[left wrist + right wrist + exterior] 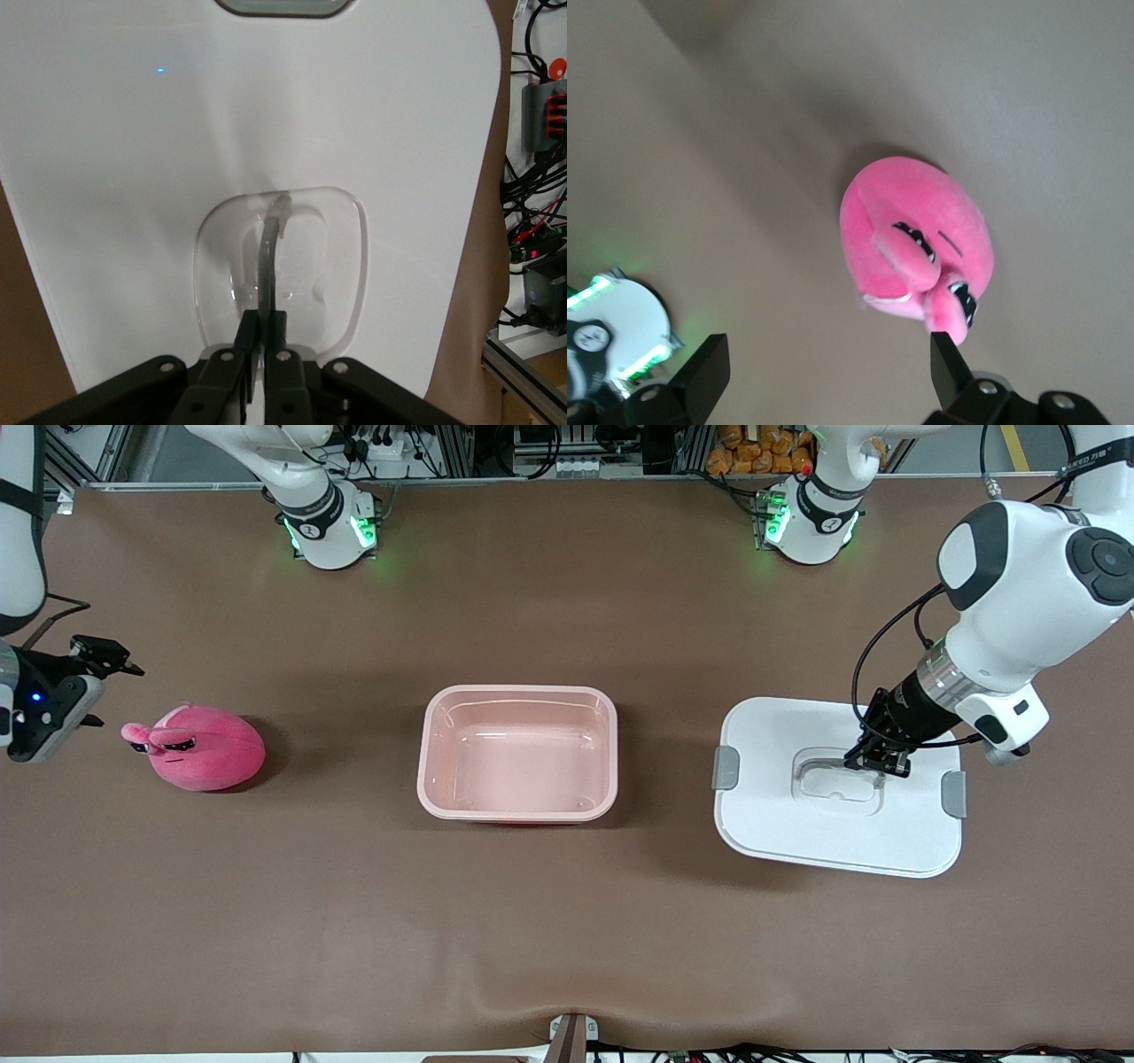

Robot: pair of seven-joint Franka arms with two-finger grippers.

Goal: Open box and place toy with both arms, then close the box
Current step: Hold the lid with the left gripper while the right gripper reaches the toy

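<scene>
Left gripper (877, 763), fingers pinched on the clear handle (268, 257) recessed in the white rounded-rectangular plastic lid (833, 824), which is held up above the brown table (567, 939) toward the left arm's end. At the lid's 9 o'clock stands the uncovered, empty translucent pale pink tub (518, 751). At the tub's 9 o'clock lies the hot-pink plush toy (202, 747); the right gripper (84, 682), fingers spread wide, hovers at the toy's 10 o'clock.

We find the box (517, 752) mid-counter (567, 921), uncovered. Its lid (837, 788) is held in the air toward the left arm's end; the left gripper (877, 762) rests in the lid's handle recess. The toy (202, 747) lies toward the right arm's end, just beside the right gripper (84, 682).
</scene>
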